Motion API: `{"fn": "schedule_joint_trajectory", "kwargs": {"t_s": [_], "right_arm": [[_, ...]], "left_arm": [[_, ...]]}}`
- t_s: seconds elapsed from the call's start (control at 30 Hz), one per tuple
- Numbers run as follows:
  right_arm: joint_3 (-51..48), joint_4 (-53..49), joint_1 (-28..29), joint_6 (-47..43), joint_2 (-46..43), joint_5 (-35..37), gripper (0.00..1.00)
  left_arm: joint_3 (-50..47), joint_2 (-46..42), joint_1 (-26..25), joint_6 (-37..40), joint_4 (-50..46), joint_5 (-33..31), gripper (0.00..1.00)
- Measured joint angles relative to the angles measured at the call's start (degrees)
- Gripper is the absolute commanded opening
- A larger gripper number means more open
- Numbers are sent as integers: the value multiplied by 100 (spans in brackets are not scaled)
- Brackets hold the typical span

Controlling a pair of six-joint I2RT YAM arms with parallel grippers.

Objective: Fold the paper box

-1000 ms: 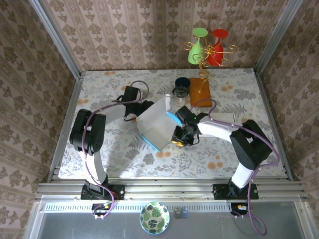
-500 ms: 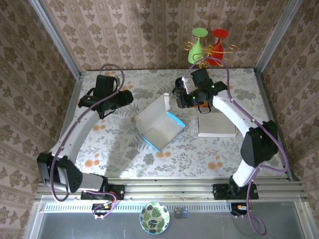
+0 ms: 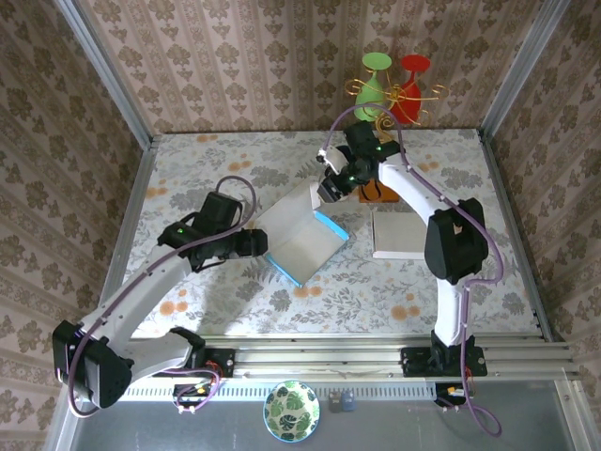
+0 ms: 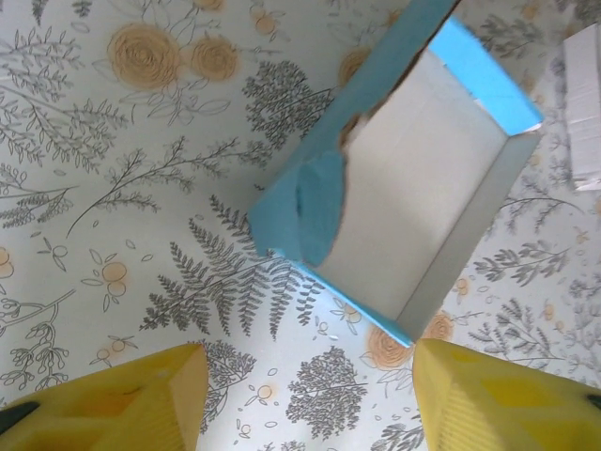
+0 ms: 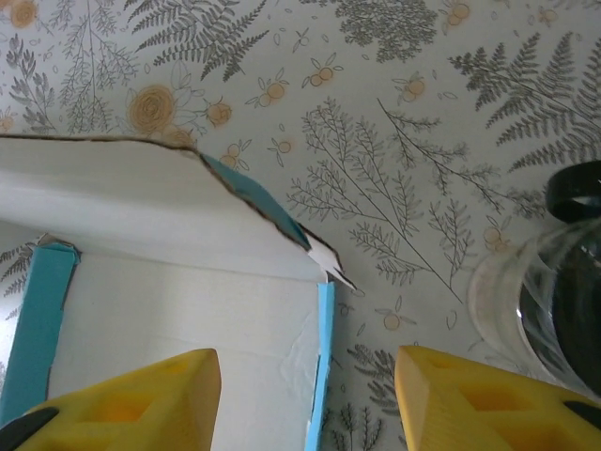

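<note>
on table: paper box open side up, long axis diagonal.

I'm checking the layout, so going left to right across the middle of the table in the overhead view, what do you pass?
left gripper → paper box → white flat stack. The right gripper hangs over the box's far corner, so it has no clear place in the order.

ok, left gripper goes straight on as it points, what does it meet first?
The left gripper would likely meet the paper box first, at its near blue corner; depth is unclear.
</note>
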Motion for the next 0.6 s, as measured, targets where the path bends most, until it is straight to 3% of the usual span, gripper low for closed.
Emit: {"fn": "schedule_joint_trajectory", "kwargs": {"t_s": [0.33, 0.6], "right_arm": [[352, 13, 22, -398, 551, -203, 53], [706, 50, 50, -422, 798, -391, 52]], "left_arm": [[-50, 380, 37, 26, 192, -111, 58], [-46, 765, 275, 162, 304, -70, 49]]}}
